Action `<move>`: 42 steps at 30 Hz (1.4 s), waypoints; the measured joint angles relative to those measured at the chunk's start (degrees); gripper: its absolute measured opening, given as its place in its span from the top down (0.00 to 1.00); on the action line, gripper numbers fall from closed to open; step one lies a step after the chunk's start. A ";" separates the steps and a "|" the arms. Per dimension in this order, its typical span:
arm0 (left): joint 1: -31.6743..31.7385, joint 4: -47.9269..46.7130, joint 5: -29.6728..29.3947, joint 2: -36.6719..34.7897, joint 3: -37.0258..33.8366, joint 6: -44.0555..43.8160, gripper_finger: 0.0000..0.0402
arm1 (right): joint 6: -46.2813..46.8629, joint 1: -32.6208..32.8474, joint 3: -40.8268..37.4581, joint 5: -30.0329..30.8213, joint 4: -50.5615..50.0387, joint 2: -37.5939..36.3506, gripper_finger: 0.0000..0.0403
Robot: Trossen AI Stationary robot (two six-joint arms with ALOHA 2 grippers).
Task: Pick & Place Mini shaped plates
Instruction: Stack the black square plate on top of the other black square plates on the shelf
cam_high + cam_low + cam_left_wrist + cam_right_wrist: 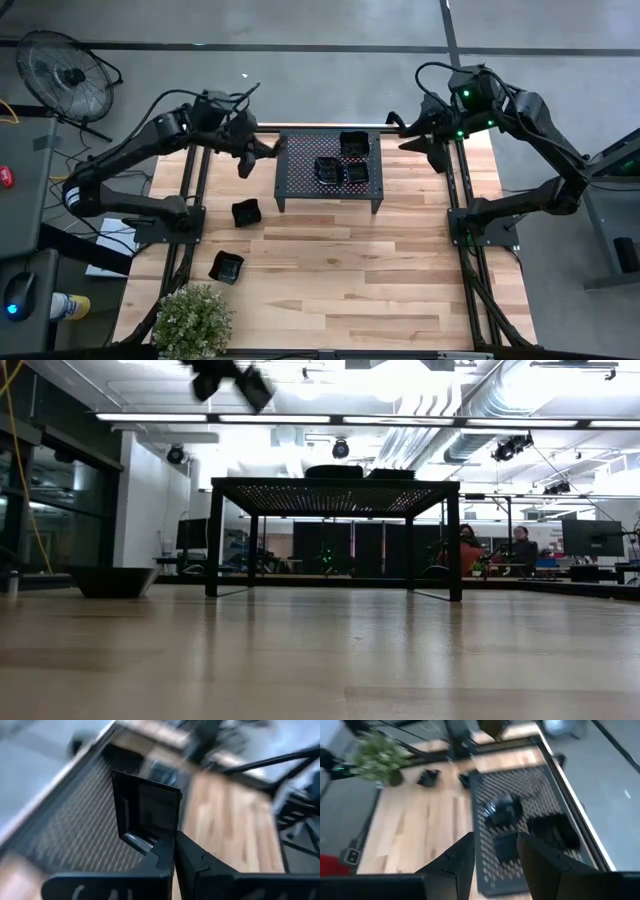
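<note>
The perforated rack (300,170) carries three mini plates (345,160) on its right half. The left gripper (174,851), fully closed, pinches a square plate (147,810) tilted on edge at the rack's left edge; the right gripper (495,851) stands open, empty.

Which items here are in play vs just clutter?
Job:
- square plate in left hand
- three plates on rack
- two plates on table

Clutter:
- plant
- fan
</note>
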 joint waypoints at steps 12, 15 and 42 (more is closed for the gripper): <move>-10.86 26.85 9.15 2.91 0.25 13.00 1.00 | -4.90 0.79 0.00 -21.12 11.35 4.19 0.65; -11.83 34.11 15.52 4.88 0.25 10.36 1.00 | -4.41 1.56 0.00 -27.03 16.35 6.06 0.65; -14.34 63.31 29.86 16.39 0.23 -2.65 1.00 | 5.48 7.85 0.00 -42.76 40.29 16.41 0.65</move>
